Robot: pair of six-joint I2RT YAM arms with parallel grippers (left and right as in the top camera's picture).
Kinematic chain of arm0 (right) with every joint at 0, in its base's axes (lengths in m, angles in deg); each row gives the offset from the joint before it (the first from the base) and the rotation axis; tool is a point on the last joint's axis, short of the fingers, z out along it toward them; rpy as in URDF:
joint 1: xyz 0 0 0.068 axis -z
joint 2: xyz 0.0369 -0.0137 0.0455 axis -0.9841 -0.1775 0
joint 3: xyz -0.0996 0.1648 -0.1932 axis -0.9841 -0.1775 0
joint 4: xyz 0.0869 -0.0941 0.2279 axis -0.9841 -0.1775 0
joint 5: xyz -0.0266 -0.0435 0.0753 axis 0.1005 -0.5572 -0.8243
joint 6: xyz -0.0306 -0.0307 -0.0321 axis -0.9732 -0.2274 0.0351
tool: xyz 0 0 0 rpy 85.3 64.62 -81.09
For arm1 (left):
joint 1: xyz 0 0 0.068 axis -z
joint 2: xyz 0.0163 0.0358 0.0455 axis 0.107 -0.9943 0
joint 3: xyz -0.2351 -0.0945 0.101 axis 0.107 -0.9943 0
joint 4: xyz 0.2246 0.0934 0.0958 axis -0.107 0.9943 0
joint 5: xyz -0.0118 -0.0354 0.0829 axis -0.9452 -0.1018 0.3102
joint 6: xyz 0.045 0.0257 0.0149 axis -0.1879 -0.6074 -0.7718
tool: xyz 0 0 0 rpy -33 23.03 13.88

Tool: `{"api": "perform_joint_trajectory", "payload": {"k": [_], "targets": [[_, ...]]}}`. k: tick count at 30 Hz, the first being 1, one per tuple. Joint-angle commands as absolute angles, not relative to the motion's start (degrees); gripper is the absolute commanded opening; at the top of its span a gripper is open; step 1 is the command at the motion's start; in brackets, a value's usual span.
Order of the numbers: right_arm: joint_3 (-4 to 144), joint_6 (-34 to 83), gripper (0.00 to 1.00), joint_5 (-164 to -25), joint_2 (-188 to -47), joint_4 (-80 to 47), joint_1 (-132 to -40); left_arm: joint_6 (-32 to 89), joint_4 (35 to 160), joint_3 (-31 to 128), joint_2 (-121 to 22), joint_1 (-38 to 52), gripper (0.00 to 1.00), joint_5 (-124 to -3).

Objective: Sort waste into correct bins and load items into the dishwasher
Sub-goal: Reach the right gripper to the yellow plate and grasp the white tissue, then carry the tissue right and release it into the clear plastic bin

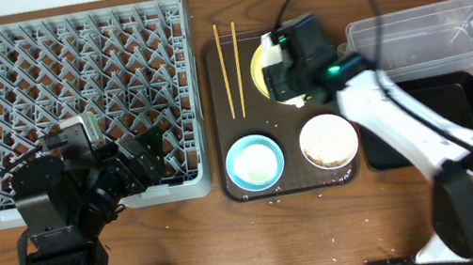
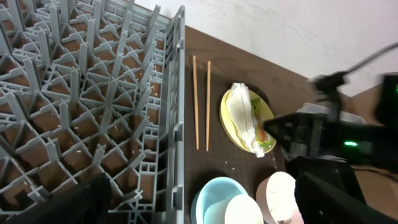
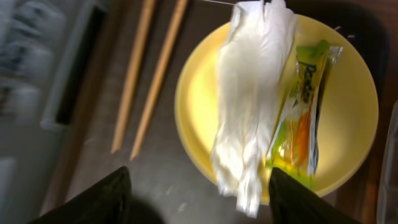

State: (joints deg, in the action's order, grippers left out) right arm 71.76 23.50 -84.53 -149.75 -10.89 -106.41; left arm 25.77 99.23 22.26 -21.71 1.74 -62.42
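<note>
My right gripper (image 1: 292, 74) (image 3: 199, 186) is open, just above the near edge of the round yellow plate (image 1: 257, 67) (image 3: 199, 106). On the plate lie the crumpled white napkin (image 3: 249, 93) (image 2: 241, 115) and the green-and-yellow wrapper (image 3: 303, 112) (image 2: 259, 118), side by side. Two chopsticks (image 1: 229, 57) (image 3: 149, 74) lie left of the plate. The light-blue bowl (image 1: 254, 163) holds a small white cup (image 2: 242, 211). The white bowl (image 1: 328, 140) holds rice scraps. My left gripper (image 1: 150, 156) (image 2: 205, 208) is open and empty over the grey dish rack's (image 1: 70, 102) front right corner.
The plate, bowls and chopsticks sit on a dark brown serving tray (image 1: 236, 190). The clear tub (image 1: 421, 37) stands at the back right, with the black tray (image 1: 425, 122) just in front of it. The rack's wall (image 2: 177, 124) borders the serving tray.
</note>
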Motion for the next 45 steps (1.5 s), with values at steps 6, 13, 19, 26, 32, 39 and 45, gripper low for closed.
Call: {"api": "perform_joint_trajectory", "payload": {"k": [6, 13, 19, 26, 32, 39, 45], "targets": [[72.57, 23.46, 0.6, -73.41, -161.2, 0.0, -107.17, 26.28, 99.41, 23.27, -21.99, 1.72, 0.95, -63.18], [72.57, 23.46, 0.48, -73.37, -168.17, 5.73, -106.61, 26.28, 99.41, 23.27, -21.99, 1.72, 0.95, -63.16], [72.59, 24.18, 0.01, -73.43, -168.24, 3.8, -105.82, 26.28, 99.41, 23.27, -21.99, 1.72, 0.95, -63.16], [72.59, 24.13, 0.01, -73.76, -156.5, -3.58, -104.64, 26.3, 99.41, 23.27, -21.99, 1.72, 0.95, -63.16], [72.59, 26.82, 0.01, -75.51, -143.3, -13.18, -100.22, 26.3, 99.41, 23.27, -21.99, 1.72, 0.95, -63.18], [72.55, 40.75, 0.01, -75.57, -139.45, -16.63, -88.42, 26.28, 99.41, 23.27, -21.99, 1.72, 0.95, -63.16], [72.55, 49.51, 0.01, -78.81, -144.54, -13.57, -80.51, 26.3, 99.41, 23.27, -21.99, 1.72, 0.95, -63.16]]}}
